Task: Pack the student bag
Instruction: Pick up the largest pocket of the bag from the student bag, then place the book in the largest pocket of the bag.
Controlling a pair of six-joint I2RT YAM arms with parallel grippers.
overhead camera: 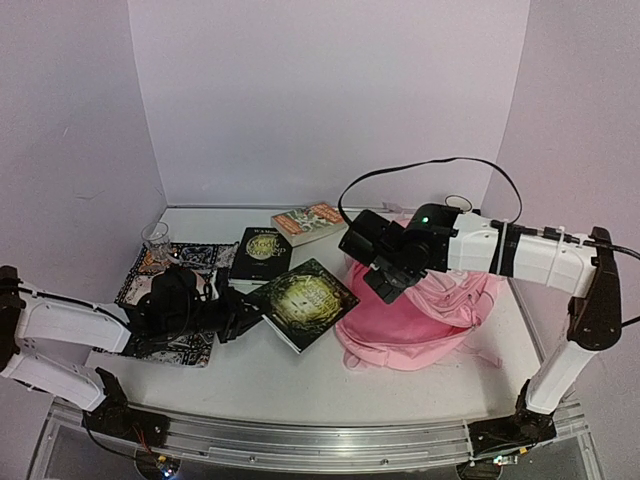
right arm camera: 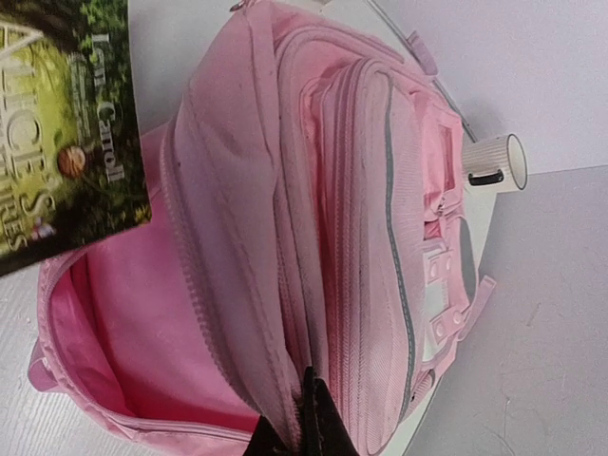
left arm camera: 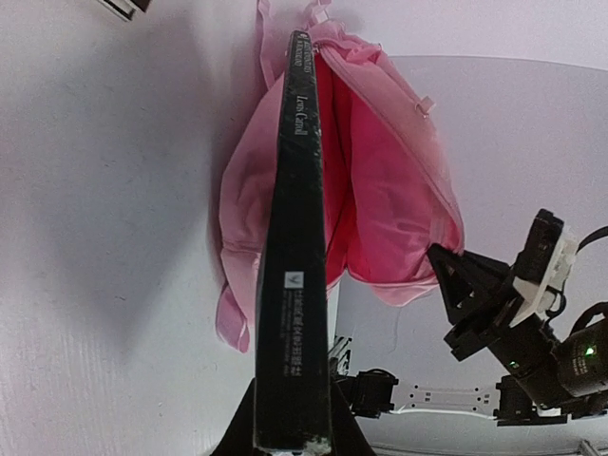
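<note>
The large pink fabric backpack (right arm camera: 361, 237) looks soft and floppy. The right fingers (right arm camera: 318, 427) pinch its zipped rim, probably the best hold. The left fingers (left arm camera: 239, 442) clamp a thin dark book (left arm camera: 294, 237).

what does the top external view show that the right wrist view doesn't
Only the top view: a glass, a patterned cloth, a black book, an orange book, and the left pincer holding the green book. Only the right wrist: the right pincer shut on the opening edge of the student bag, and a white patch. Both: the bag, the green book, a white cup.
</note>
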